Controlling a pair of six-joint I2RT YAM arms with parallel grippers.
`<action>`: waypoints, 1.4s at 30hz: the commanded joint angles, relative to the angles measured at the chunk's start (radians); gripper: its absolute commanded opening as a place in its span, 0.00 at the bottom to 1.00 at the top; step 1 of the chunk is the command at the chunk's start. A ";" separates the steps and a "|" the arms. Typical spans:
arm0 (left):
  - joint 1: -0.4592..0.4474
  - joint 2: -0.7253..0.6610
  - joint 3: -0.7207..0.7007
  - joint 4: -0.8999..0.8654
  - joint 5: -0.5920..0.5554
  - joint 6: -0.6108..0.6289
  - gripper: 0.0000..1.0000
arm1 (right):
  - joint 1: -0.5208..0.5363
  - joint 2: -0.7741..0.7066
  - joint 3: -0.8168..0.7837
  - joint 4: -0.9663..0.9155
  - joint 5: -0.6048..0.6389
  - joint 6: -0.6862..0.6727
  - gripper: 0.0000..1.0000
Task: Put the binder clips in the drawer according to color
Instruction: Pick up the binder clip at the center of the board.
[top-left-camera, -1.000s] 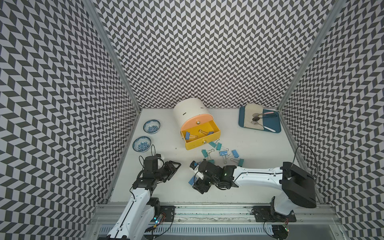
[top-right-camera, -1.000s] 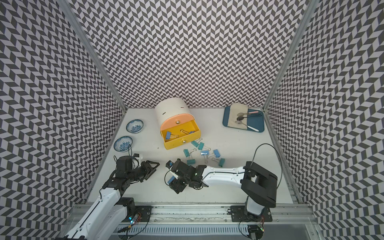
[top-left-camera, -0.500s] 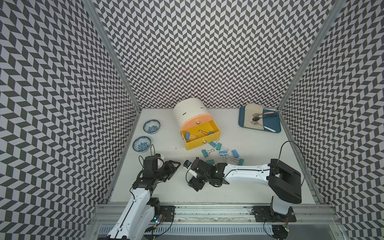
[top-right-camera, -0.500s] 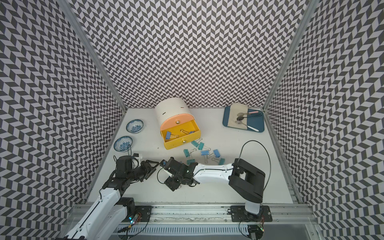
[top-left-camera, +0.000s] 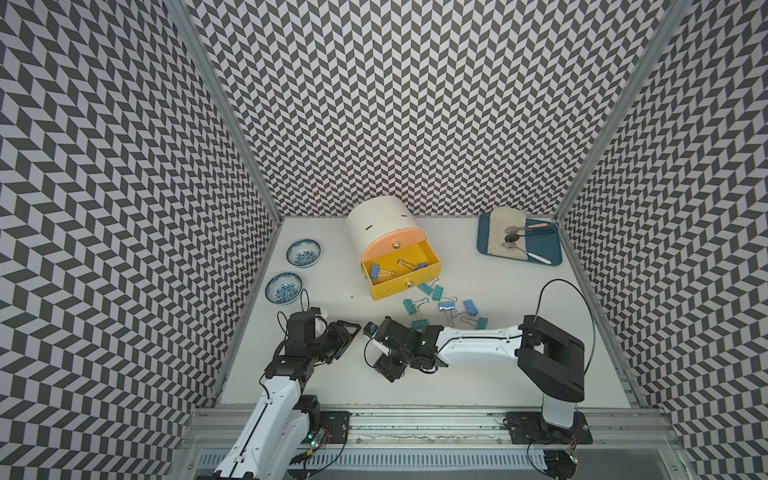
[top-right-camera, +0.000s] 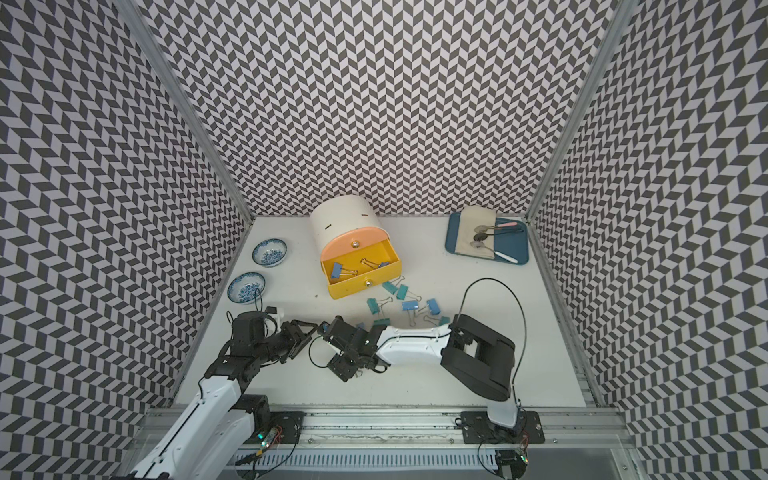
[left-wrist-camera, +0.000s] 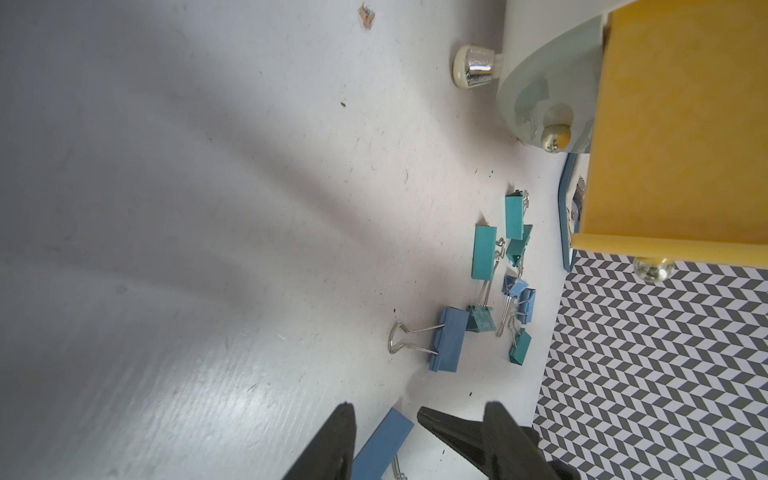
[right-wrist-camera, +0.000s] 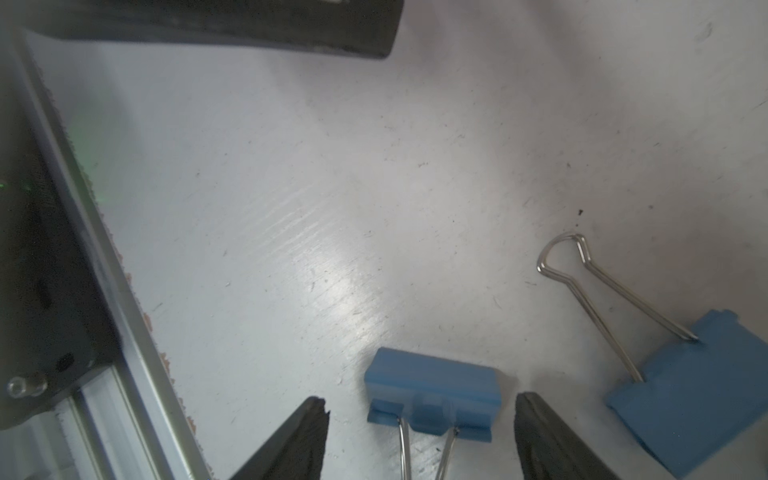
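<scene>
The cream cabinet (top-left-camera: 382, 224) has its yellow drawer (top-left-camera: 405, 283) pulled out, with blue binder clips (top-left-camera: 376, 271) inside. Teal (top-left-camera: 409, 306) and blue (top-left-camera: 446, 307) clips lie scattered in front of it, also seen in the left wrist view (left-wrist-camera: 484, 253). My right gripper (top-left-camera: 376, 353) (right-wrist-camera: 419, 405) is open, low over the table, its fingers on either side of a blue clip (right-wrist-camera: 432, 390) without touching it. A second blue clip (right-wrist-camera: 685, 386) lies beside it. My left gripper (top-left-camera: 351, 336) (left-wrist-camera: 419, 407) is open close by, a blue clip (left-wrist-camera: 382, 444) lying below its fingers.
Two blue-patterned bowls (top-left-camera: 303, 253) (top-left-camera: 284, 287) stand by the left wall. A blue tray (top-left-camera: 540, 253) with a cloth and spoons is at the back right. The pale green drawer front (left-wrist-camera: 536, 95) is shut. A metal rail (right-wrist-camera: 124, 324) runs along the table's front edge.
My right arm has moved a little left and down, bringing its gripper closer to the left gripper. The left arm has not moved.
</scene>
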 joint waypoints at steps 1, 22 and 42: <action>0.000 0.004 0.001 0.029 -0.003 0.000 0.54 | 0.010 0.025 0.038 0.003 0.031 -0.008 0.75; 0.000 0.003 -0.005 0.042 0.000 -0.005 0.54 | 0.038 0.049 0.031 0.007 0.078 0.014 0.69; 0.000 -0.002 -0.001 0.042 0.004 -0.010 0.54 | 0.040 0.059 0.036 -0.011 0.108 0.023 0.58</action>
